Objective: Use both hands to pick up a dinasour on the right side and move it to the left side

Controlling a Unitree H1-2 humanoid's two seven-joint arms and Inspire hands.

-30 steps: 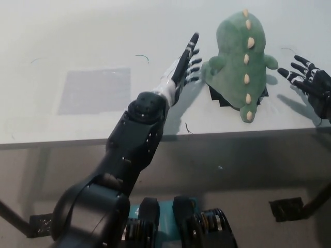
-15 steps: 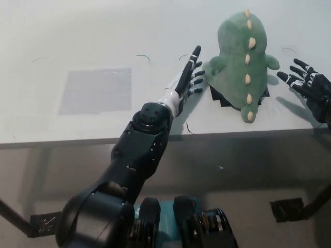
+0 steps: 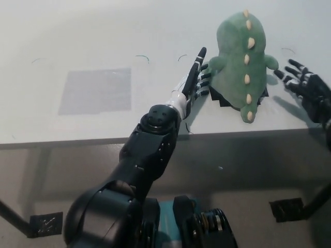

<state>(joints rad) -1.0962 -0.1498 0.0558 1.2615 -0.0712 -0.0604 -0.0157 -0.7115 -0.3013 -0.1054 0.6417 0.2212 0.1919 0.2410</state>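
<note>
Head view, read from its left edge across: a pale grey square patch (image 3: 95, 90) lies on the white table (image 3: 77, 31) at about ten o'clock from the picture's middle, well apart from everything else, and it looks like the likely drop zone on the left side. Next comes the left hand (image 3: 195, 80), reaching up the table toward one o'clock, released, its fingers spread and straight, holding nothing; its fingertips appear to touch or all but touch the near flank of the green dinosaur (image 3: 240, 57), though contact cannot be confirmed. The dinosaur lies flat at the table's upper right, partly over a small black mat (image 3: 220, 98), its row of cream spines running roughly from twelve o'clock down to six, so its long axis points away from and toward the robot. At the far right the right hand (image 3: 305, 85) is also released, fingers fanned, pointing toward ten o'clock, near the toy's other flank but with a visible gap. The toy thus sits between the two palms, at three o'clock from the left hand and nine o'clock from the right; the left hand is the nearer, so the squeeze probably needs the right hand to close in across that short axis.
</note>
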